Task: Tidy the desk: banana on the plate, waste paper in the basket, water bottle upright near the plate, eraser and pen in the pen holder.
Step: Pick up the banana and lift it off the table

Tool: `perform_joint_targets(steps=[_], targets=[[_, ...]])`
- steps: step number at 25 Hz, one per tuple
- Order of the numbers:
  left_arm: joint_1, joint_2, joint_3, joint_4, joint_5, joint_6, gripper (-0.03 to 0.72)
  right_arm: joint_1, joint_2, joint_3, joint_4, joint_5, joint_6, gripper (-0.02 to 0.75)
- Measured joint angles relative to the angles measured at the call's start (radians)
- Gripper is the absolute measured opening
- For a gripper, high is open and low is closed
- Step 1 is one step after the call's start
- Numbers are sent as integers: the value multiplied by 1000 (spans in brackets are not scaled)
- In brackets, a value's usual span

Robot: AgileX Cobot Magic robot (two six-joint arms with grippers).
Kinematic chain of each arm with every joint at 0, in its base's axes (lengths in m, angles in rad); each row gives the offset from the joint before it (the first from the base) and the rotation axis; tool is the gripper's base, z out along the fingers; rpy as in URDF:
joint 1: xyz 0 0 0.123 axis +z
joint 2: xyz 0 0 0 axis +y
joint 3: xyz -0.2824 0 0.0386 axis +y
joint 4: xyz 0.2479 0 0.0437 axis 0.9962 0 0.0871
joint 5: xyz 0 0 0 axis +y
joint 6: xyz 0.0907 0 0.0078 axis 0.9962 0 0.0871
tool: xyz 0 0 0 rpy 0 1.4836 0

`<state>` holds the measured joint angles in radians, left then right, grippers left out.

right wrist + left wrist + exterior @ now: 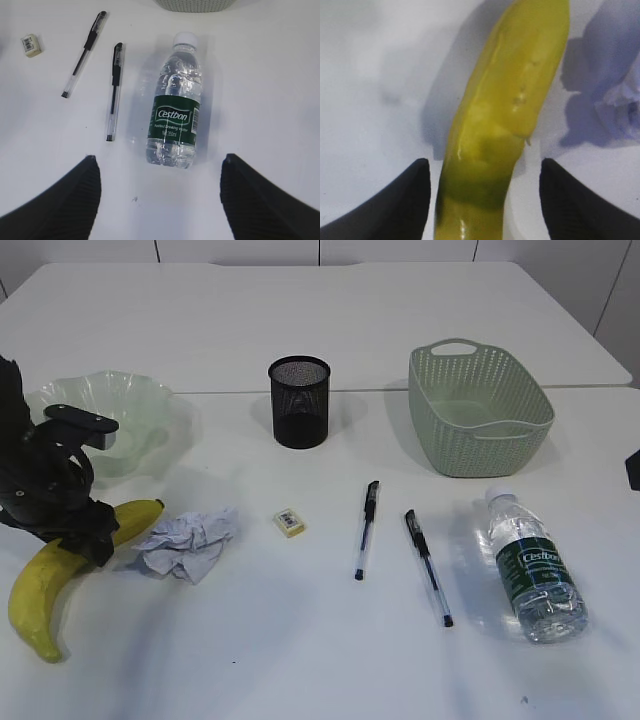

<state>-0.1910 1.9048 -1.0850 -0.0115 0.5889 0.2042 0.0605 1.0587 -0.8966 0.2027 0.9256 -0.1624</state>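
Observation:
A yellow banana (45, 590) lies at the table's front left. My left gripper (90, 537) is down over its upper half. In the left wrist view the banana (515, 100) runs between the black fingers (395, 205) with a narrow gap on each side, so the left gripper (484, 167) is open. The glass plate (150, 405) stands just behind. Crumpled waste paper (190, 540) lies beside the banana's tip. The eraser (289, 522), two pens (367, 530) (428, 565) and the lying water bottle (530, 565) are spread to the right. My right gripper (160, 160) hangs open, empty, short of the bottle (175, 110).
The black mesh pen holder (299, 402) stands at the back centre and the green basket (478, 410) at the back right. A seam between two tables runs behind them. Only a dark bit of the right arm (633, 470) shows at the exterior view's right edge.

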Motion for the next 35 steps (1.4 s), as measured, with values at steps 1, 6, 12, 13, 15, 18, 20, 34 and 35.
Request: perform_joint_targets(steps=[1,6,12,13,15,18,20,34,35], targets=[[0,0,0,0,0,0,471,0,0,0,0,0,0,552],[0,0,0,0,0,2,403,0,0,0,0,0,-3,552],[0,0,0,0,3,2,264,0,0,0,0,0,-7,552],[0,0,-1,0,8,2,268,0,0,0,0,0,-7,552],[0,0,-1,2,18,1,288,0,0,0,0,0,-7,552],[0,0,-1,2,27,3,277,0,0,0,0,0,-9,552],[0,-11,-1,2,35,3,263,0,0,0,0,0,-9,552],[0,-182,-1,3,66,3,262,0,0,0,0,0,-9,552],[0,-191,-3,3,68,3,262,0,0,0,0,0,-9,552]])
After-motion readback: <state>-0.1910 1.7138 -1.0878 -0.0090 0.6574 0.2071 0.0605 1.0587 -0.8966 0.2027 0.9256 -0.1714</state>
